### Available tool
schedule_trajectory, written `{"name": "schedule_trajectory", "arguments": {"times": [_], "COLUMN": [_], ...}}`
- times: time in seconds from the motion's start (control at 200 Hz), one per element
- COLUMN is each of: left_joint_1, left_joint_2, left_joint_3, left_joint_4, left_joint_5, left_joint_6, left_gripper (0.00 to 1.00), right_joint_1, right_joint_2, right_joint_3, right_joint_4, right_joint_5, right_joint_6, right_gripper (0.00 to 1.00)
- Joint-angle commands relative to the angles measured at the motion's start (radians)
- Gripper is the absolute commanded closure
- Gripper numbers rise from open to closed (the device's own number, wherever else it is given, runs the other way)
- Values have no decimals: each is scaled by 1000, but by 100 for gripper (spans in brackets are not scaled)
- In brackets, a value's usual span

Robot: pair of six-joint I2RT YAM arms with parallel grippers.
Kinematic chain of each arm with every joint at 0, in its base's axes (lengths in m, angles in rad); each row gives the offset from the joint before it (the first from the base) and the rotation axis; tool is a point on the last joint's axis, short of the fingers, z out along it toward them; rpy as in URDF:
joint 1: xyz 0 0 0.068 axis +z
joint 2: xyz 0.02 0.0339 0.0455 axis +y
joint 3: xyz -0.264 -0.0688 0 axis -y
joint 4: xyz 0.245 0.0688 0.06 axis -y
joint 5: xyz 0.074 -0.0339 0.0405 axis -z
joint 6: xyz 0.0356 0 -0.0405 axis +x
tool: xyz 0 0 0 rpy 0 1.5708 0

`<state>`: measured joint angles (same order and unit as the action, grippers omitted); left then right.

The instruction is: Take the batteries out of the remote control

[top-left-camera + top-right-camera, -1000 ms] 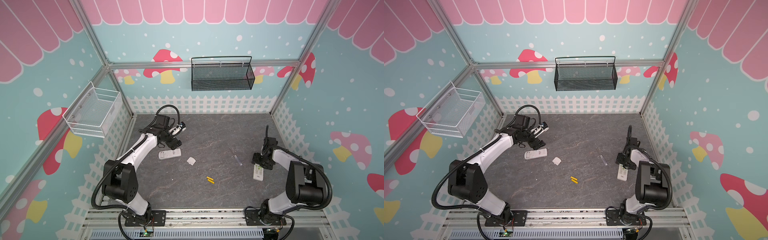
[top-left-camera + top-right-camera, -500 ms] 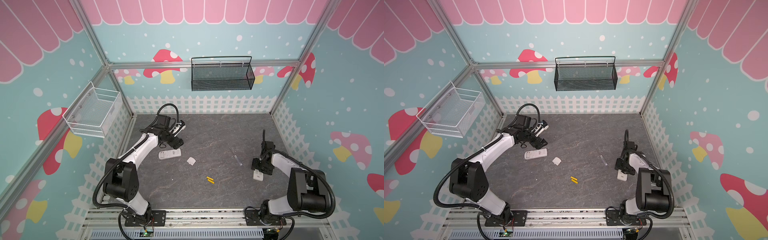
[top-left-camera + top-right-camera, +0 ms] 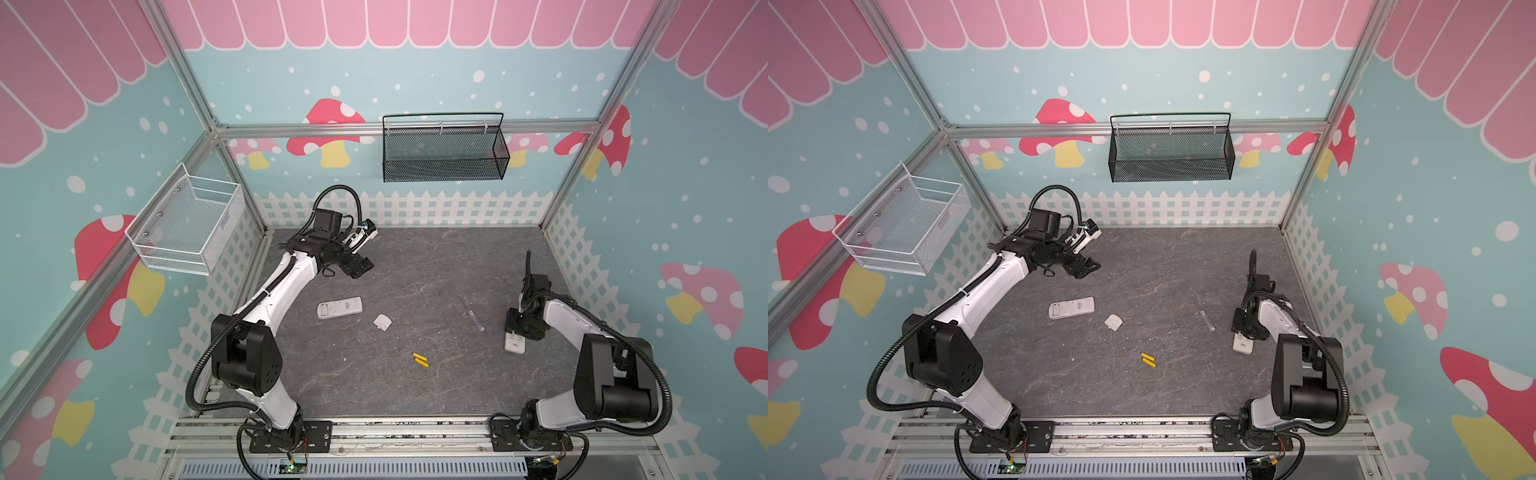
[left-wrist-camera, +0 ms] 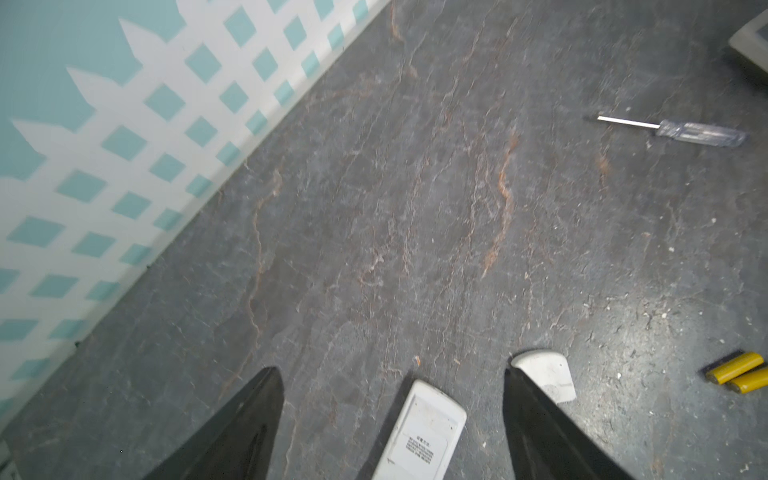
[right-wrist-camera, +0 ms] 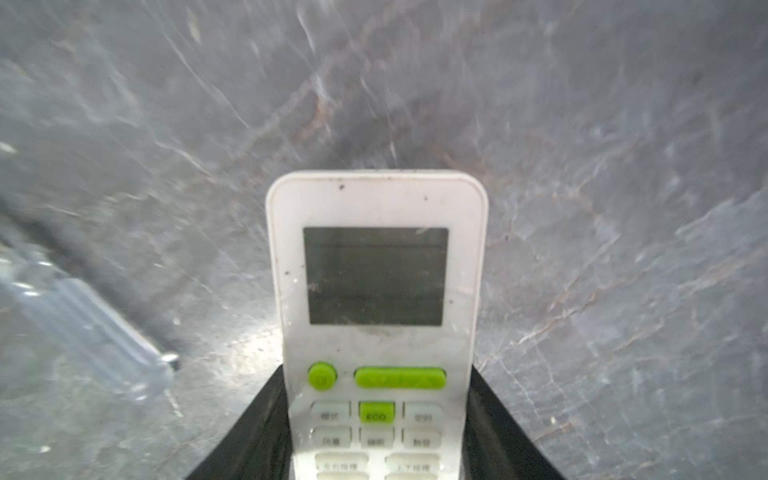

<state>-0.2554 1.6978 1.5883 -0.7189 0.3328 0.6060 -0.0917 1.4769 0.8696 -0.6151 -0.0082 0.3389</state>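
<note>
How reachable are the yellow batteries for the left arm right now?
Probably reachable, yes: the left gripper is open and empty, and the batteries lie in the open. Only the face-down remote and loose cover lie between, both flat enough to pass over.

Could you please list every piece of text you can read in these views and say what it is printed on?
"ECO": green button on the face-up remote.
White buttons around it: characters too blurred to read.
Label on the face-down remote: print too small to read.
</note>
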Motion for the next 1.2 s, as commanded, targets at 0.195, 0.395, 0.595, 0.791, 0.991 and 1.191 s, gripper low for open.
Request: {"name": "schedule_trajectory", "arguments": {"times": [0.195,0.395,0.595,0.791,0.991,1.191], "left_joint_1": [-95,-106,-141,-197,-239,-274], "left_joint_2": [58,61,66,86,109,127], "left_joint_3": [271,357,384,385,393,357], "left_joint_4": [-248,-455,-527,-525,-493,-492], "left_joint_5": [205,404,408,336,331,273], "left_joint_6": [282,638,1005,1338,1452,1554], "left_gripper": [17,17,17,18,22,25], "right_joint_1": [177,245,287,354,404,429], "right_joint_2": [-120,-158,-124,-25,72,106], "right_joint_3": [146,131,140,202,277,319], "right_joint_4": [229,416,468,387,300,265], "right_joint_5": [-278,-575,-859,-982,-1000,-1045], "right_joint_6": [-334,-541,-628,-738,-800,-815], "right_gripper": [64,79,80,80,80,80]}}
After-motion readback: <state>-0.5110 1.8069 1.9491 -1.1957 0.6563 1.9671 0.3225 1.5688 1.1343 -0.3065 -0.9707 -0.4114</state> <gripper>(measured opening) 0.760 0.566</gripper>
